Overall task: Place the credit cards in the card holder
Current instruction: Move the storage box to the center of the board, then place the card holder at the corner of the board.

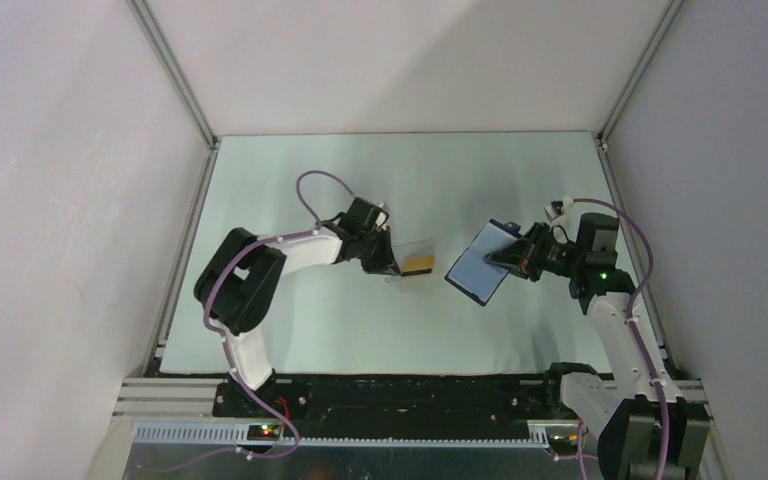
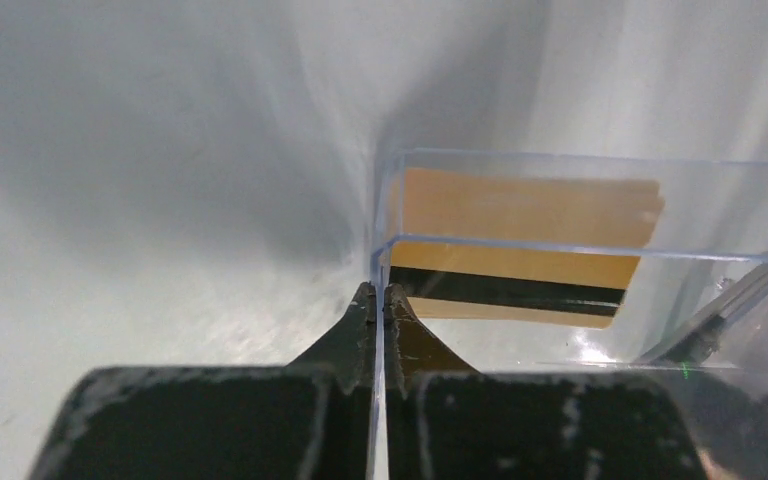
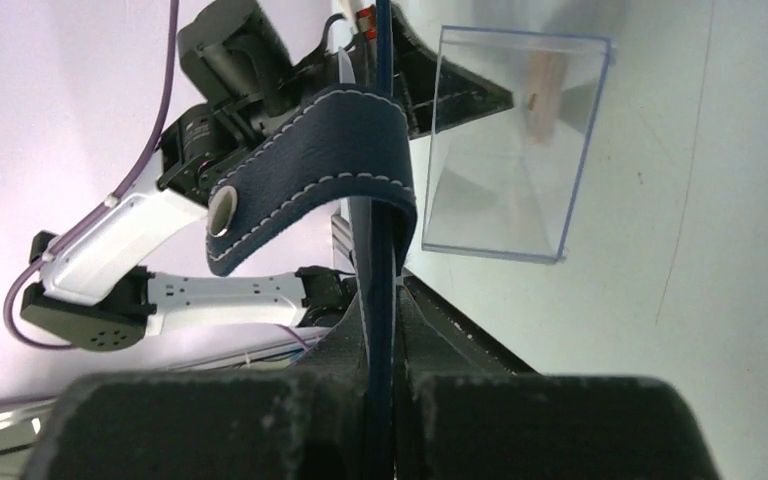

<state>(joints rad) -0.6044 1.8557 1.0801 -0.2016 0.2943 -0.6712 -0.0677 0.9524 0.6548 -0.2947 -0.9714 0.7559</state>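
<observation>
A: What do we hold in each hand?
B: Our left gripper (image 2: 380,296) is pinched nearly closed on the near wall of the clear plastic tray (image 2: 580,160); our right gripper (image 3: 382,292) is clamped tight on the dark navy stitched folding card holder (image 3: 310,150), its snap tab curling over just above the jaws.
A: And the thin gold-tan rectangular credit cards (image 2: 520,250)?
B: Stacked inside the tray, just ahead and to the right of our left fingertips; well apart from the right gripper.
A: How will they handle?
B: We judge them light, stiff and slick; the flat faces offer little purchase, so we should pinch one by a free edge; the card holder looks soft, so its slots may sag.
</observation>
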